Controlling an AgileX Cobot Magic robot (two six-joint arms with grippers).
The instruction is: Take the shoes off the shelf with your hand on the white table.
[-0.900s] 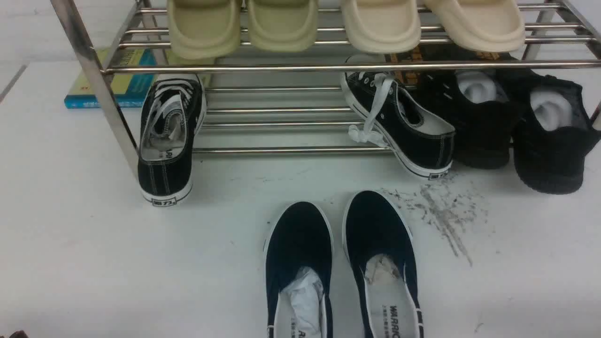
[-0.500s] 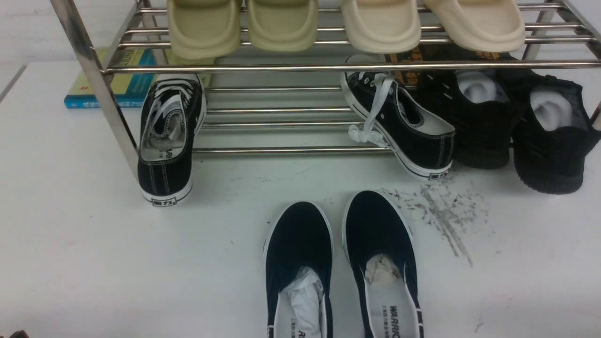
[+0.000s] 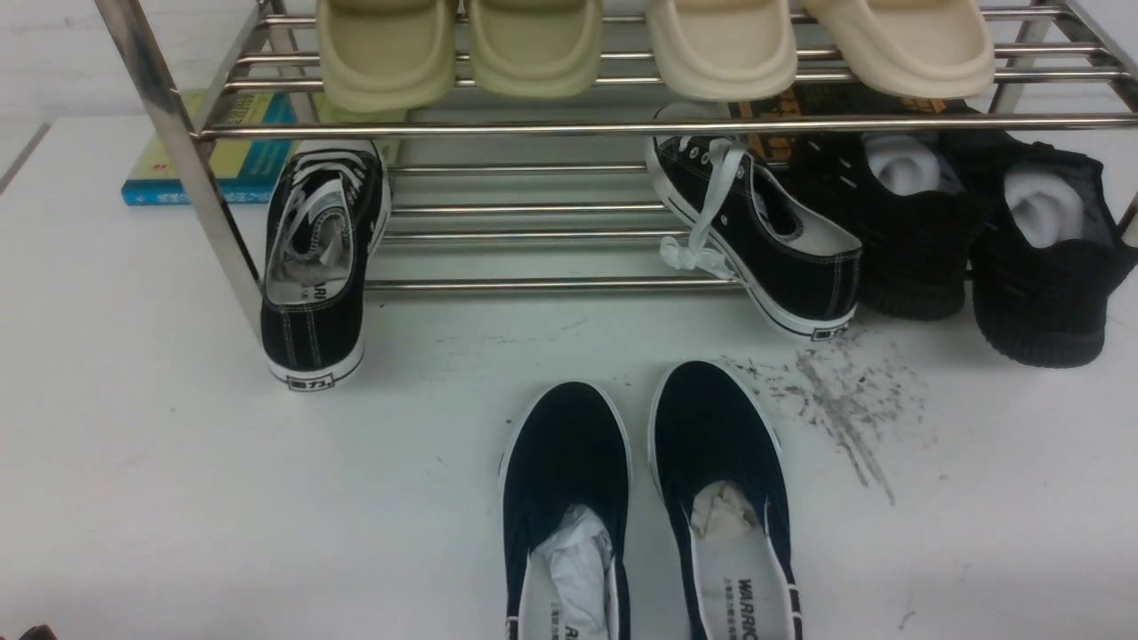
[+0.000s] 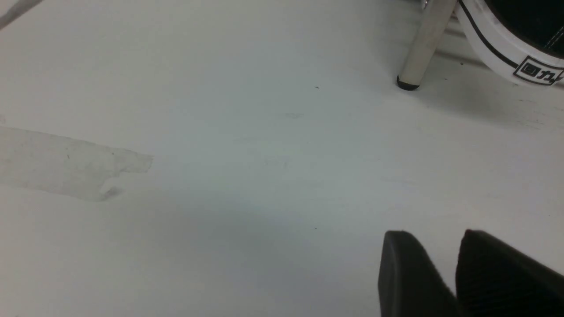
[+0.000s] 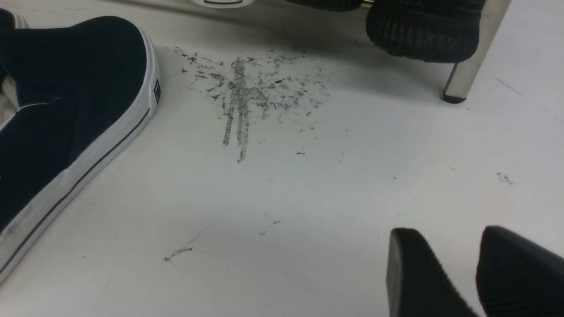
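Where the knit shoes (image 3: 1040, 267) sit: two o'clock, on the chrome shelf's (image 3: 551, 284) lower tier, all black, white stuffing inside, heels past its front bar.
Canvas sneaker (image 3: 791, 258): close along their inner side.
White table (image 3: 178, 498): bare toward eight and four o'clock; navy slip-ons (image 3: 569, 462) fill six.
Left gripper (image 4: 440, 237), right gripper (image 5: 449, 233): both parted, nothing between.
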